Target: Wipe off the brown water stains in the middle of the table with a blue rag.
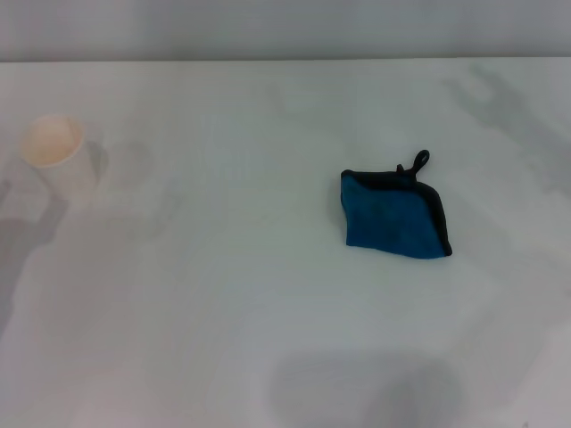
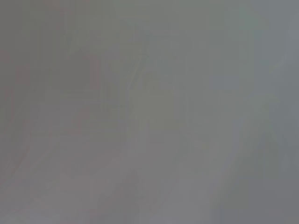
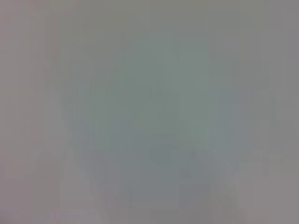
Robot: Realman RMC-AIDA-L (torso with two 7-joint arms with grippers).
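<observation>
The blue rag point(image 1: 393, 214) lies folded on the white table point(image 1: 268, 312), right of the middle, with black edging and a small black loop at its far corner. No brown water stain shows on the tabletop in the head view; the surface around the rag looks plain white. Neither gripper nor arm is in the head view. Both wrist views show only a featureless grey blur.
A white paper cup point(image 1: 58, 160) with a tan inside stands upright at the far left of the table. The table's far edge point(image 1: 285, 60) meets a pale wall. Faint grey shadows lie at the left, far right and front edges.
</observation>
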